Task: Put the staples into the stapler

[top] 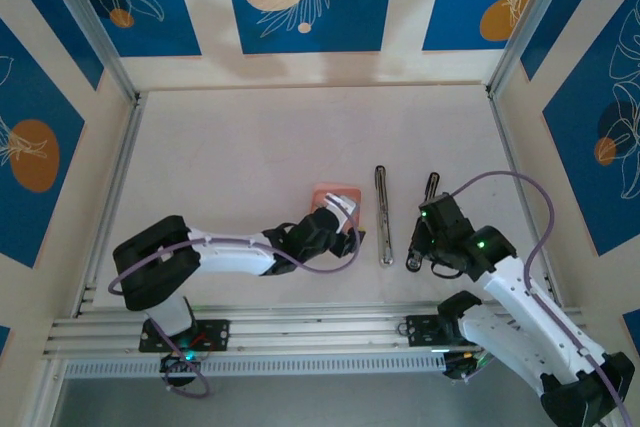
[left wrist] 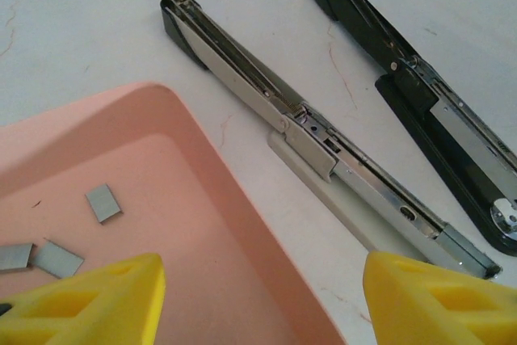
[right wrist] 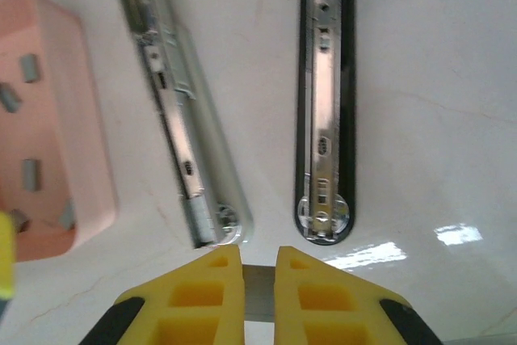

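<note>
- The right fingers (right wrist: 230, 276), nearest the lens, are clenched on a thin grey strip (right wrist: 259, 292), probably staple stock, though the view is too tight to confirm. They hang just short of the rounded end of the black stapler (right wrist: 323, 94).
- The left fingers (left wrist: 105, 292) stand released and empty, straddling the rim of the pink tray (left wrist: 214, 199).
- Room: blue-and-cream patterned panels wall in a pale, faintly veined surface (top: 250, 147), hard and glossy.
- The silver stapler (top: 383, 215) and the black one lie side by side, apart.
- The tray sits just left of the silver one.
- The staples (left wrist: 105, 202): loose strips on the tray floor. Judged light, stiff, brittle at the joins, slippery; pinch across the long flanks.
</note>
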Tool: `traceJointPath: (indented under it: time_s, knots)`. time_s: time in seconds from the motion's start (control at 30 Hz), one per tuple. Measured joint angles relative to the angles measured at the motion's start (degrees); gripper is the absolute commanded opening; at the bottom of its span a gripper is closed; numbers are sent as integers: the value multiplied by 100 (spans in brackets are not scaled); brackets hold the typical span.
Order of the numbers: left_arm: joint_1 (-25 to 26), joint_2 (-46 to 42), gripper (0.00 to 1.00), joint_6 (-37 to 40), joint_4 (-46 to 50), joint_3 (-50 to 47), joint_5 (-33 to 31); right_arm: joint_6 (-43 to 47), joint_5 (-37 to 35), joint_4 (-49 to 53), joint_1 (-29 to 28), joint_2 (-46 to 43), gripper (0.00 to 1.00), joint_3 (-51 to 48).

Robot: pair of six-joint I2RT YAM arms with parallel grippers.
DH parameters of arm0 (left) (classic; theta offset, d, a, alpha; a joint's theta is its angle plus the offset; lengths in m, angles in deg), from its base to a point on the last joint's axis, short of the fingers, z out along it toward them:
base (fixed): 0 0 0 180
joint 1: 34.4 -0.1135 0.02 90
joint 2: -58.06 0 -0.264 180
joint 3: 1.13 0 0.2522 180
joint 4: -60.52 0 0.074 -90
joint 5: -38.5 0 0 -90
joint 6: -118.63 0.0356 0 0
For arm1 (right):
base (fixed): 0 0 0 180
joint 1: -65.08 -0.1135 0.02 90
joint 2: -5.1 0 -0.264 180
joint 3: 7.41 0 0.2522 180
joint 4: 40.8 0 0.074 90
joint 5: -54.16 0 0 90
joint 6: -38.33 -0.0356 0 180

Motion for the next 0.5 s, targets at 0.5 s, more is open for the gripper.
traceJointPath:
  time_s: [0.5]
  knots:
    - [-129,-31,66,-188,-181,-214,4,-382,-164,-380,120,529,14,-511]
